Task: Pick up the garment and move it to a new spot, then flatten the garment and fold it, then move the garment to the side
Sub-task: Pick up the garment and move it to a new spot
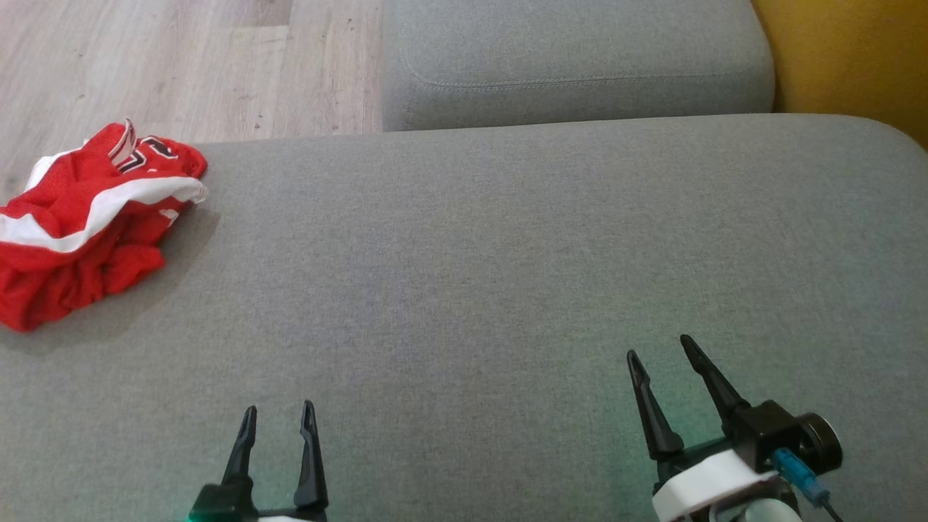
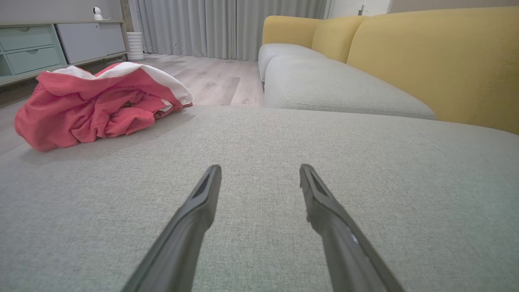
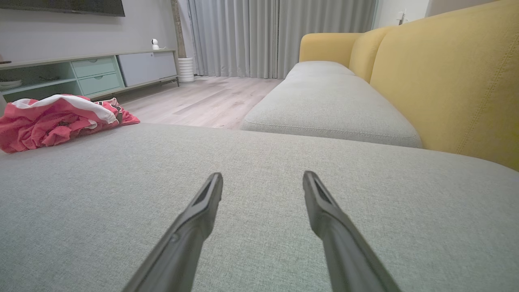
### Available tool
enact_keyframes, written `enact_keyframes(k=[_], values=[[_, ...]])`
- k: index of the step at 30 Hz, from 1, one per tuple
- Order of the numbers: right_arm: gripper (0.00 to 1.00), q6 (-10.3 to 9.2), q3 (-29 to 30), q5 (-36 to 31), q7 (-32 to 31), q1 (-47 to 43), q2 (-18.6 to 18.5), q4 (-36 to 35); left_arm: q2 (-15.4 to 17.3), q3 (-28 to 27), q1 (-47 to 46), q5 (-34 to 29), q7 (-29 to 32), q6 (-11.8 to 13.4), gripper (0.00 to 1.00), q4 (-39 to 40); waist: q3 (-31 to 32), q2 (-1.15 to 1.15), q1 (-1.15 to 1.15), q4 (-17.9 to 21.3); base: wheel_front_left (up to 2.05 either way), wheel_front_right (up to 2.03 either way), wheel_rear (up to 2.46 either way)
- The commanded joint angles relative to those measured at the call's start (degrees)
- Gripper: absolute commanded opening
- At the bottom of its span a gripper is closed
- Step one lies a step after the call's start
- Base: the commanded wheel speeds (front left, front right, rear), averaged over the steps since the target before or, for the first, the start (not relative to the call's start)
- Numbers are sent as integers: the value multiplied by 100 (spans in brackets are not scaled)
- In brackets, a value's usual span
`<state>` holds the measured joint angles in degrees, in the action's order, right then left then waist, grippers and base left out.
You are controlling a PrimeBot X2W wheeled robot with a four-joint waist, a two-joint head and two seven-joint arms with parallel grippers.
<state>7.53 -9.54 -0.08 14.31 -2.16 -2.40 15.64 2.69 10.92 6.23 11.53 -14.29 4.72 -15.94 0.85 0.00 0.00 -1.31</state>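
Observation:
The garment (image 1: pixel 87 217) is a red jersey with white bands and dark lettering, lying crumpled at the far left edge of the grey sofa cushion (image 1: pixel 507 275). It also shows as a rumpled heap in the left wrist view (image 2: pixel 97 105) and in the right wrist view (image 3: pixel 61 119). My left gripper (image 1: pixel 278 415) stands open near the bottom left, well short of the garment, nothing between its fingers. My right gripper (image 1: pixel 660 349) stands open at the lower right over bare cushion, far from the garment. Both pairs of fingers (image 2: pixel 202 202) (image 3: pixel 204 202) hover well above the fabric.
A second grey seat cushion (image 1: pixel 573 65) lies beyond, with the yellow sofa back (image 1: pixel 848 58) at the right. Wooden floor (image 1: pixel 181 65) drops off past the cushion's far left edge. A low cabinet (image 3: pixel 81 73) and curtains (image 3: pixel 279 36) stand across the room.

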Motion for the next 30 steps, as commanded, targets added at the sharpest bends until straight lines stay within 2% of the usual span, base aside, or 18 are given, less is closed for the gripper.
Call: enact_keyframes(k=[1, 5, 8, 23, 27, 30], values=[[100, -4, -137, -17, 69, 118, -48, -150, 19, -203, -176, -16, -71, 16, 100, 151, 1, 0, 0, -5, 0, 0, 0], [100, -4, -82, -56, 69, 99, -48, -149, 19, -164, -206, -20, -71, 6, 100, 113, 10, 0, 0, -122, 0, 0, 0], [100, -4, -19, -84, 69, 70, -48, -152, 19, -137, -240, -24, -71, 15, 100, 103, 20, 0, 0, -361, 0, 0, 0], [100, -4, -108, -5, 69, 39, -48, -192, 76, -221, -270, -38, -71, 47, 100, 78, 49, 0, 0, -2386, 0, 0, 0], [100, -4, -197, 11, 69, 68, -48, -182, 97, -270, -242, -23, -71, 72, 100, 125, 56, 0, 0, -2717, 0, 0, 0], [100, -4, -283, 10, 69, 105, -48, -167, 102, -334, -197, 7, -71, 115, 100, 189, 44, 0, 0, -2794, 0, 0, 0]])
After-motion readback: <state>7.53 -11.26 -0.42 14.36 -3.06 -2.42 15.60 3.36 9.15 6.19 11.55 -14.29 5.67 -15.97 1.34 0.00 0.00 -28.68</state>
